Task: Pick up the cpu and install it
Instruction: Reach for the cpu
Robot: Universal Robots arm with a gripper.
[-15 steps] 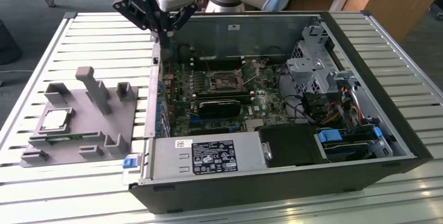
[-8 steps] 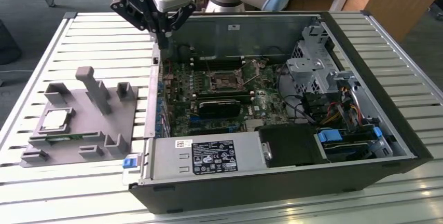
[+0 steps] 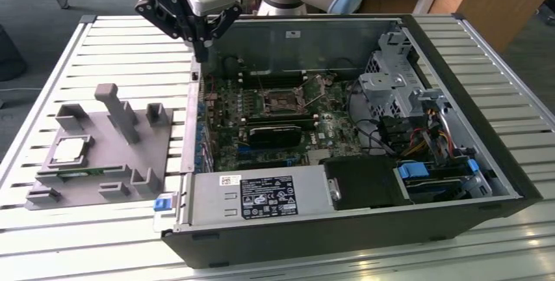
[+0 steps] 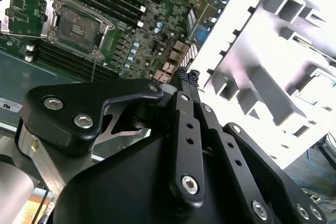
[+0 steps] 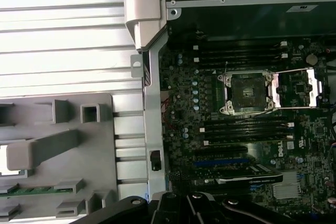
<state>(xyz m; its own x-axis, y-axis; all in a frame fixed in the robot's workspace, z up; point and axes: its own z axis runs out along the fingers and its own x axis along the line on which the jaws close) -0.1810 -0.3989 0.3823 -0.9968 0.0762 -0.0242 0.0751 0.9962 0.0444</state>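
The cpu point(image 3: 71, 150), a small square chip with a silver top, lies flat in a recess of the grey holder block point(image 3: 130, 164) on the exterior view's left. My black gripper point(image 3: 201, 52) hangs above the left wall of the open computer case point(image 3: 347, 229), near its back corner, well apart from the cpu. Its fingers point(image 4: 184, 85) are shut together with nothing between them. The empty cpu socket point(image 3: 282, 103) on the motherboard stands open, its metal load plate point(image 5: 297, 87) flipped aside. In both wrist views the socket point(image 5: 245, 93) point(image 4: 79, 27) shows.
A green memory stick point(image 3: 80, 174) lies in the holder's front slot. Tall grey posts point(image 3: 117, 108) rise from the holder. Inside the case are a black card point(image 3: 277, 134), a drive cage point(image 3: 390, 82) and cables point(image 3: 425, 141). The slatted metal table point(image 3: 104, 53) surrounds everything.
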